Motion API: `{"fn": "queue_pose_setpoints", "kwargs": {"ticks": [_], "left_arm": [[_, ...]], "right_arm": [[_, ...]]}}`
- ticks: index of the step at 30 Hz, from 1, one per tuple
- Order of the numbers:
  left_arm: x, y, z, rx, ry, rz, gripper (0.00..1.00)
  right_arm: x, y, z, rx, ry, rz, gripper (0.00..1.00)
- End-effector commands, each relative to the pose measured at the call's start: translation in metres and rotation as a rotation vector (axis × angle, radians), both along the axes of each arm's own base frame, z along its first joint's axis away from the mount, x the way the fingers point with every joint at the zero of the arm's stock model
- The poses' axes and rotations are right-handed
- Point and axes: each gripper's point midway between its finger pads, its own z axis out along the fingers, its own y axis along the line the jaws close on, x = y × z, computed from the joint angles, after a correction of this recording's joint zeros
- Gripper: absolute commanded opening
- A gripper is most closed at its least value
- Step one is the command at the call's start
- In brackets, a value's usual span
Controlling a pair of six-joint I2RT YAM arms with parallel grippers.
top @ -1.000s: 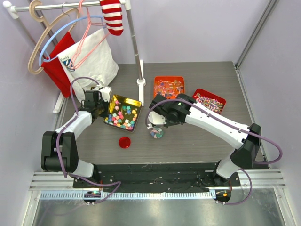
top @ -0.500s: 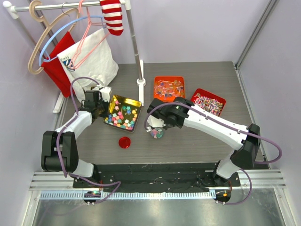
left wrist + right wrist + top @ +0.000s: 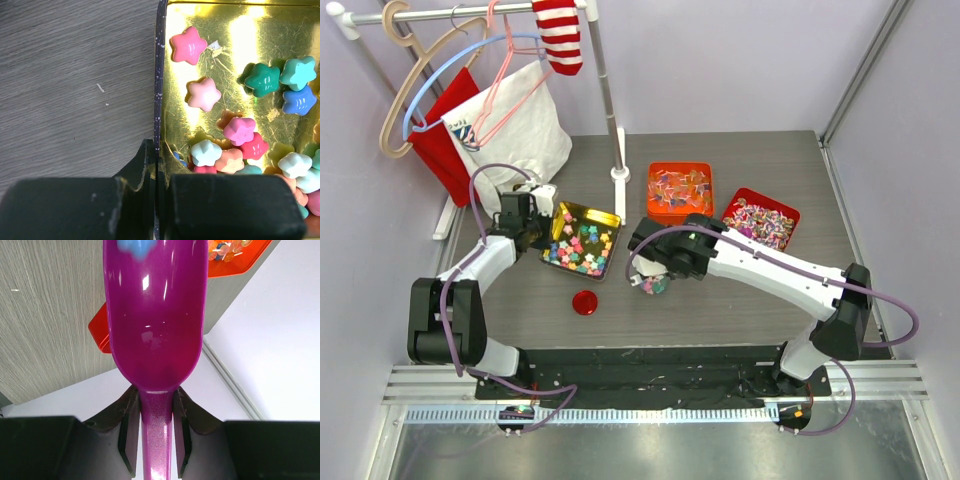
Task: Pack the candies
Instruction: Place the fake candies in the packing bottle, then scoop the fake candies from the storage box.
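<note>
The candies (image 3: 240, 131) are small pastel star shapes heaped in a gold tin (image 3: 159, 75), which sits left of centre (image 3: 592, 210) in the top view. My left gripper (image 3: 157, 165) is shut on the tin's left rim (image 3: 535, 228). My right gripper (image 3: 156, 405) is shut on the handle of a purple scoop (image 3: 155, 315), whose bowl is tipped away with one blue candy (image 3: 136, 246) at its far end. From above, the right gripper (image 3: 648, 264) hangs over a small clear jar (image 3: 656, 285) with candies in it.
A red lid (image 3: 584, 302) lies on the table left of the jar. An orange tin (image 3: 678, 188) and a red tin (image 3: 764, 218) of wrapped sweets stand at the back right. A clothes-rack pole base (image 3: 620, 180) stands behind the gold tin.
The right arm has barely moved, still holding the scoop over the jar. The left arm and the gold tin have not moved.
</note>
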Motion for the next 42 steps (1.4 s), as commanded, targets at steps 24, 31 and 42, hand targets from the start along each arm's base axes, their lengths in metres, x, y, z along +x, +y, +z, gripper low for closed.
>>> {"fn": "queue_pose_setpoints", "kwargs": {"ticks": [24, 31, 42], "left_arm": [[0.019, -0.006, 0.011, -0.044, -0.052, -0.014, 0.00], [0.018, -0.007, 0.016, -0.048, -0.065, -0.022, 0.00], [0.017, -0.010, 0.031, -0.063, -0.110, -0.040, 0.00]], "right_arm": [[0.015, 0.015, 0.048, 0.353, 0.099, -0.061, 0.01], [0.026, 0.039, 0.036, 0.497, 0.269, -0.085, 0.01], [0.088, 0.071, 0.032, 0.492, 0.063, -0.122, 0.01]]}}
